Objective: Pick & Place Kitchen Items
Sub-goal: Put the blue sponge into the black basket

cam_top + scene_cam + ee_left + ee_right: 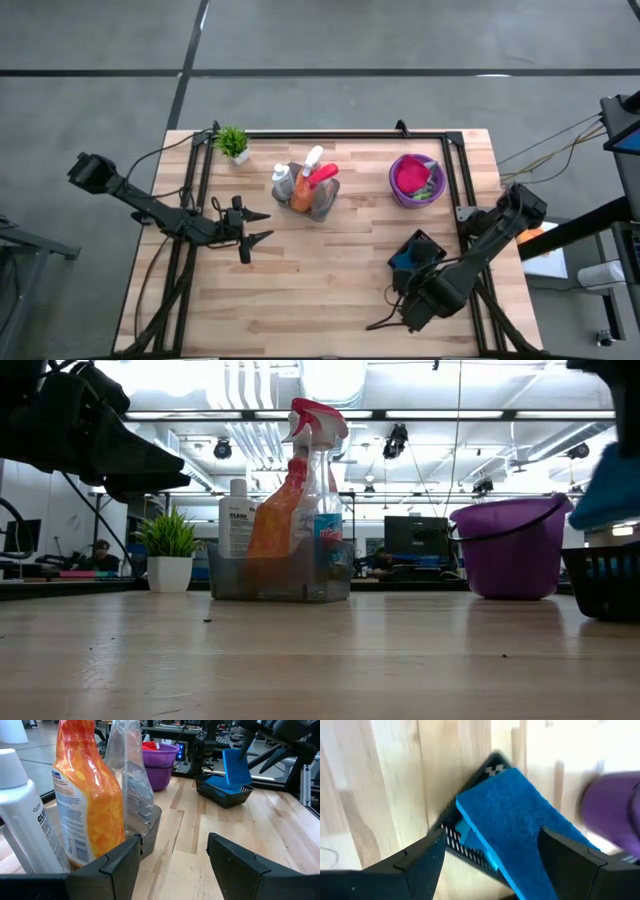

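Observation:
My right gripper [492, 840] is over the black mesh basket [225, 797] at the table's right, its fingers wide apart. A flat blue sponge [520, 815] stands tilted between them. In the left wrist view the sponge's lower end [231, 784] meets another blue sponge [217, 781] lying in the basket. My left gripper [262, 227] is open and empty, level, just left of the grey caddy [325, 205]. The caddy holds a white bottle [20, 810], an orange-and-white bottle [87, 795] and a pink-trigger spray bottle [315, 420]. My right gripper comes at the blue sponge from above, slanting. One finger [570, 865] covers the sponge's side. The other finger [420, 857] shows a gap to the sponge's edge [470, 827]. Whether the fingers touch the sponge, I cannot tell.
A purple bucket [400, 190] at the far right holds a magenta cloth [412, 177] and a bit of green cloth [430, 190]. A small potted plant [233, 143] stands at the far left. Bare wood lies between the caddy and the near edge. A black frame rail runs along the table's sides.

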